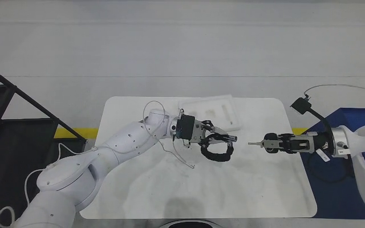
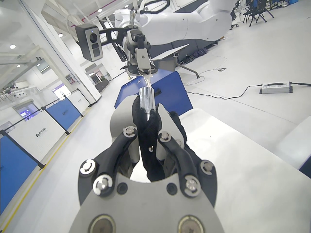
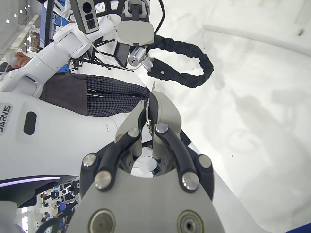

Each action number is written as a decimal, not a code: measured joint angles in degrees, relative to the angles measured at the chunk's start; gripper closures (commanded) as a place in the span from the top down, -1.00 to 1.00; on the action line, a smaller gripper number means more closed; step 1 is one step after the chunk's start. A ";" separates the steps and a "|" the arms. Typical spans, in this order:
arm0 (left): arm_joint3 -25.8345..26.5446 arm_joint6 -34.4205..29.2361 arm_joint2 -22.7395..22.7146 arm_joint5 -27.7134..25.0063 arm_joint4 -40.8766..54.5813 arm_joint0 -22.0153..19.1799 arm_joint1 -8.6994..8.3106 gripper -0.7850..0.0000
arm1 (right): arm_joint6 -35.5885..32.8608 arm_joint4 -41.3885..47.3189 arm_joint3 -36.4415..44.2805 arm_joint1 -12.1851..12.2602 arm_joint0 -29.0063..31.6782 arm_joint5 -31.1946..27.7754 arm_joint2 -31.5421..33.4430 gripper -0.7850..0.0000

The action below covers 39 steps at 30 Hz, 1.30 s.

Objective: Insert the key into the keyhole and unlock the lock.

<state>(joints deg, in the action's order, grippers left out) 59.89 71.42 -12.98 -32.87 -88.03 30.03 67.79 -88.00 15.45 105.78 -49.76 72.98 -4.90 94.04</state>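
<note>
Two grips are holding: left tool (image 2: pixel 145 112) clamping the lock (image 3: pixel 181 47) at its rigid cylinder (image 3: pixel 135 58); right tool (image 3: pixel 148 109) pinching the thin, probably slippery key (image 1: pixel 255 143).

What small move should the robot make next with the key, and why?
Probably ease the right gripper straight toward the lock: the key points roughly at the keyhole, which the left gripper holds facing it, but a gap separates them.

We see our right gripper (image 3: pixel 148 103) with its fingers (image 3: pixel 167 112) pinched on the key (image 3: pixel 153 87), blade aimed at the lock (image 3: pixel 134 58) but apart from it. The left gripper (image 3: pixel 131 45) holds that lock above the white bench (image 3: pixel 243 127), its keyhole (image 3: pixel 132 61) facing us and its black cable (image 3: pixel 194 49) looping beside.
</note>
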 measured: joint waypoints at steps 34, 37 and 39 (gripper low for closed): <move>-7.13 12.06 -4.23 20.55 -5.56 4.41 4.92 -1.00 | 4.51 8.86 5.01 1.05 4.25 10.49 1.11 -1.00; -8.73 12.56 -4.63 21.97 -5.77 4.24 6.13 -1.00 | 5.94 8.96 5.46 1.12 5.03 10.64 1.26 -1.00; -9.40 12.68 -4.72 22.62 -5.91 4.29 6.55 -1.00 | 7.19 9.29 5.66 1.14 5.55 10.51 1.48 -1.00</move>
<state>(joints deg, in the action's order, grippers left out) 50.49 84.10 -17.70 -10.25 -93.94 34.32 74.35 -80.81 24.73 111.44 -48.62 78.53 5.61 95.52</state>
